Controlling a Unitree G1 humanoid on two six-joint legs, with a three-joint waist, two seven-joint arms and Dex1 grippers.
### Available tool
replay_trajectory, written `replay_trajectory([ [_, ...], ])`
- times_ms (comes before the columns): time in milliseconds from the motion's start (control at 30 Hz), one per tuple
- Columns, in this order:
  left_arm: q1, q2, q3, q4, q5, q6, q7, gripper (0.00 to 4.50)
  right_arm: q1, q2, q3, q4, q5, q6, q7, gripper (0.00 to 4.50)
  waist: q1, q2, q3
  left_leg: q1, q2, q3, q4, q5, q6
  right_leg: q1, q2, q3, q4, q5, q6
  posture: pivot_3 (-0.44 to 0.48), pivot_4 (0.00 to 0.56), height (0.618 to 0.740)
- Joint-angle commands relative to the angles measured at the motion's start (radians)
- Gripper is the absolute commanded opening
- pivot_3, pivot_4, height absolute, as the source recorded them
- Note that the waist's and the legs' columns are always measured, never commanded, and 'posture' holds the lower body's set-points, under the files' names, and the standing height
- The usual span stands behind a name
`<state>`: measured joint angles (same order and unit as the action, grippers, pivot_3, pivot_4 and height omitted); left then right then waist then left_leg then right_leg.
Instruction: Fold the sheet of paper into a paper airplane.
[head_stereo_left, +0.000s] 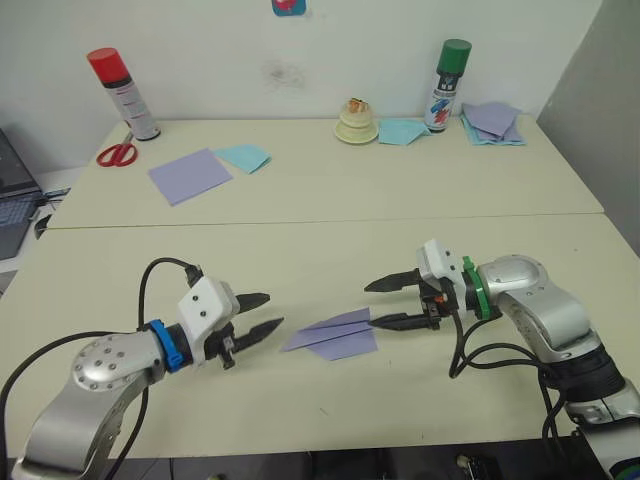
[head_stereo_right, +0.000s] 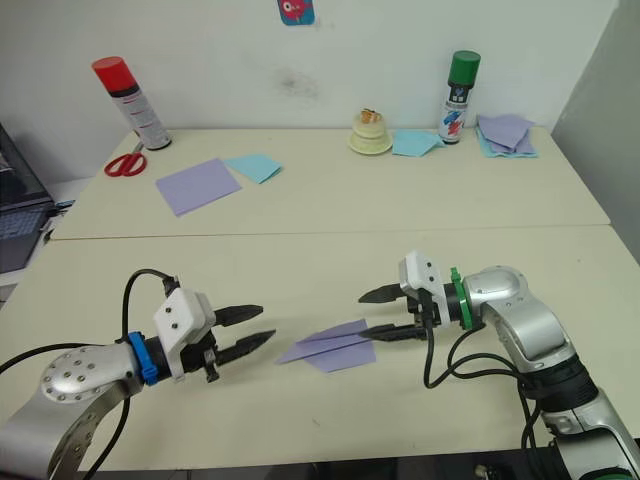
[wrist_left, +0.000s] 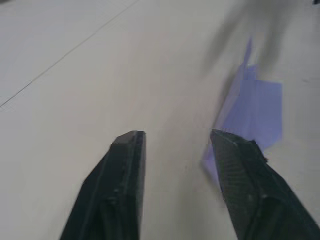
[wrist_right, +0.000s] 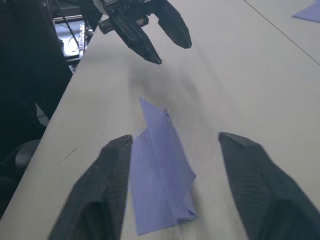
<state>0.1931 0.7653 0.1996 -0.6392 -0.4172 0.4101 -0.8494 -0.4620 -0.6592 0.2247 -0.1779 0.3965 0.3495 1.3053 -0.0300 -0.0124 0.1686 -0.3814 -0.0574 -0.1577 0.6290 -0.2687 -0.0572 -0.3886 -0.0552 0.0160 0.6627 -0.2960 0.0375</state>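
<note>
The sheet of paper lies on the table as a folded lavender paper airplane (head_stereo_left: 332, 336), its pointed nose toward my left gripper and a centre ridge along it. My left gripper (head_stereo_left: 273, 311) is open, a short gap from the nose, holding nothing. The nose sits just beyond one of its fingers (wrist_left: 240, 165) in the left wrist view. My right gripper (head_stereo_left: 370, 303) is open at the tail end, its lower finger right at the paper's edge. The right wrist view has the airplane (wrist_right: 160, 170) between my right gripper's (wrist_right: 175, 140) spread fingers, and my left gripper (wrist_right: 172, 52) beyond it.
At the back left are a red-capped spray can (head_stereo_left: 122, 92), red scissors (head_stereo_left: 118, 153), a smooth lavender square (head_stereo_left: 190, 176) and a pale blue sheet (head_stereo_left: 243, 157). At the back right stand a green-capped can (head_stereo_left: 447, 85), a small cream object (head_stereo_left: 356, 122) and stacked sheets (head_stereo_left: 492, 122).
</note>
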Motion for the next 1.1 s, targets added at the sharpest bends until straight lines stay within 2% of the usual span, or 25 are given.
replay_trajectory([
  [33, 0.107, 0.005, 0.071, -0.090, 0.016, -0.110, -0.042, 3.60, 0.051, -0.064, -0.013, -0.028, -0.042, -0.200, 0.104, 3.21, 0.002, 0.000, 0.000, 0.000, 0.000, 0.000, 0.000, 0.000, 0.000, 0.000, 0.000, -0.001, -0.001, 0.000, 0.000, 0.000, 0.150, 0.740],
  [67, 0.145, -0.001, 0.081, -0.099, 0.025, -0.141, -0.051, 3.94, 0.068, -0.071, -0.005, -0.022, -0.051, -0.230, 0.115, 3.21, 0.002, 0.000, 0.000, 0.000, 0.000, 0.001, 0.000, 0.000, 0.000, 0.001, 0.000, -0.001, -0.002, 0.000, 0.000, 0.000, 0.150, 0.740],
  [100, 0.178, -0.006, 0.085, -0.105, 0.040, -0.176, -0.059, 4.26, 0.078, -0.068, 0.001, -0.016, -0.052, -0.245, 0.117, 2.99, 0.002, 0.000, 0.000, 0.000, 0.000, 0.001, 0.000, 0.000, 0.001, 0.001, 0.000, -0.001, -0.002, 0.000, 0.000, 0.000, 0.150, 0.740],
  [167, 0.236, -0.024, 0.086, -0.110, 0.072, -0.244, -0.060, 4.26, 0.092, -0.046, 0.024, 0.002, -0.087, -0.295, 0.099, 2.57, 0.001, 0.000, 0.000, 0.000, 0.001, 0.002, 0.000, -0.001, 0.001, 0.001, 0.000, 0.000, -0.001, 0.000, 0.000, 0.000, 0.150, 0.740],
  [267, 0.283, -0.047, 0.082, -0.115, 0.092, -0.286, -0.045, 4.26, 0.091, 0.011, 0.053, 0.030, -0.161, -0.352, 0.025, 1.50, 0.002, 0.000, 0.000, 0.001, 0.001, 0.002, 0.000, -0.003, 0.005, 0.001, 0.000, 0.000, 0.000, 0.000, 0.000, 0.000, 0.150, 0.740],
  [500, 0.329, -0.077, 0.066, -0.145, 0.105, -0.291, -0.010, 4.26, 0.047, 0.117, 0.098, 0.075, -0.252, -0.386, -0.085, 1.50, 0.004, 0.000, 0.000, 0.002, 0.000, 0.002, 0.002, -0.002, 0.005, 0.002, 0.001, 0.000, 0.001, 0.002, 0.000, 0.000, 0.150, 0.740],
  [800, 0.292, -0.076, 0.057, -0.151, 0.107, -0.272, 0.020, 4.26, -0.002, 0.138, 0.180, 0.223, -0.418, -0.514, -0.145, 1.50, 0.003, 0.000, 0.000, 0.002, 0.000, 0.002, 0.002, -0.001, 0.002, 0.002, 0.001, -0.001, 0.001, 0.002, 0.000, 0.000, 0.150, 0.740],
  [1100, 0.378, -0.077, 0.083, -0.212, 0.092, -0.252, 0.024, 4.26, -0.053, 0.200, 0.226, 0.291, -0.472, -0.480, -0.169, 1.50, 0.001, 0.000, 0.000, 0.003, 0.001, 0.004, 0.002, -0.001, 0.002, 0.002, 0.001, 0.001, 0.002, 0.002, 0.000, 0.000, 0.150, 0.740],
])
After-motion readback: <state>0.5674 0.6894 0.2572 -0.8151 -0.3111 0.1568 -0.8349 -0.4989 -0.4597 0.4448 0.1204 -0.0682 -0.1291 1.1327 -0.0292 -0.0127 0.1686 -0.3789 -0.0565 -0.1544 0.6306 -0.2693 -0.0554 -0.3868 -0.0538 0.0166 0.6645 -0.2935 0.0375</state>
